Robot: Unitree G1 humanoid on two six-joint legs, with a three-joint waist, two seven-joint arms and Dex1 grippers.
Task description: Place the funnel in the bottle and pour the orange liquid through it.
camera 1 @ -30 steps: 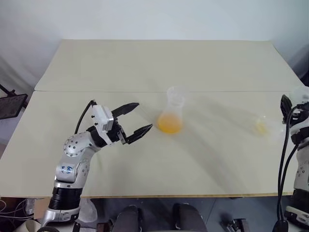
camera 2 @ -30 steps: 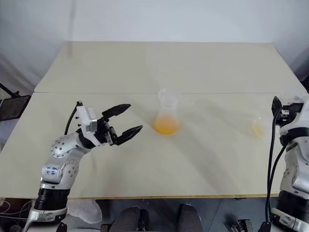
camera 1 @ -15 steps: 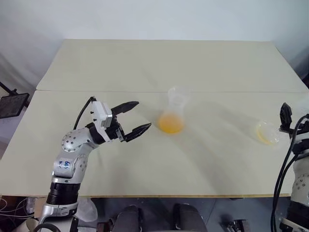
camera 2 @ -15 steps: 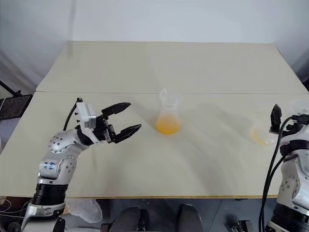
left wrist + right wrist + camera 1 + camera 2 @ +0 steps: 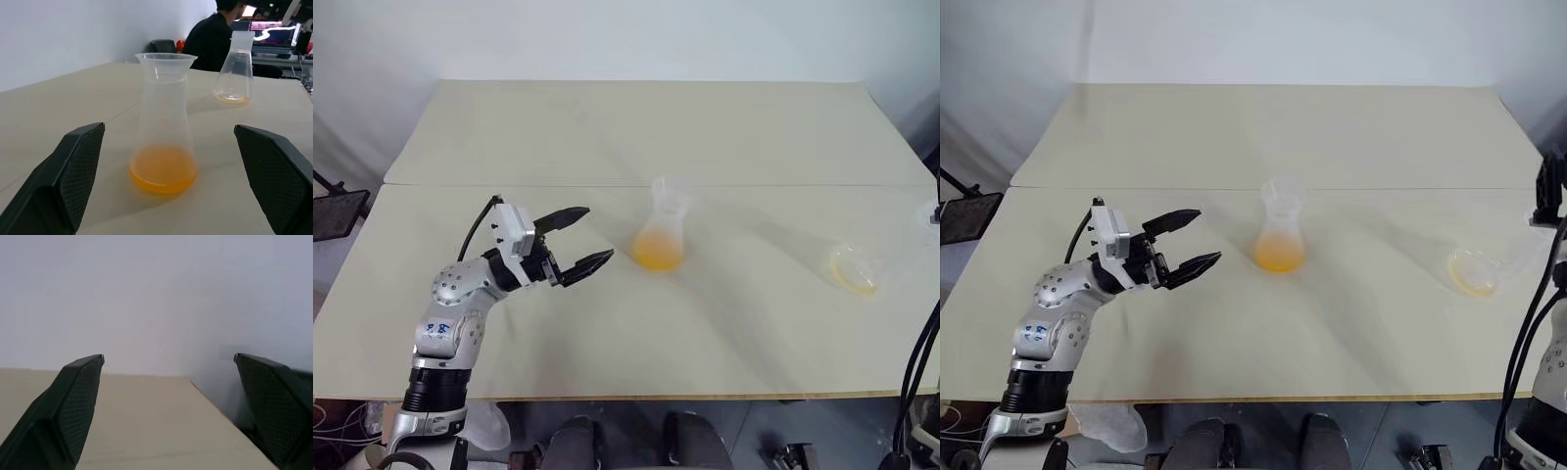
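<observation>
standing mid-bench (image 5: 509,352), the bottle (image 5: 661,235) wears the funnel (image 5: 166,62) and holds orange liquid (image 5: 163,170). left hand (image 5: 579,241) spread wide beside it — right hand (image 5: 168,396) wide too, empty. one bump could tip the bottle.

Soft, even, bright light; faint shadows fan across the pale beige table (image 5: 607,137); the far background in the left wrist view blurs.

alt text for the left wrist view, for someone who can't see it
A small clear conical flask holding a shallow layer of bright orange liquid, a see-through funnel in its neck, stands on a beige table between two open black fingers. Behind it, a second clear flask and a seated person.
</observation>
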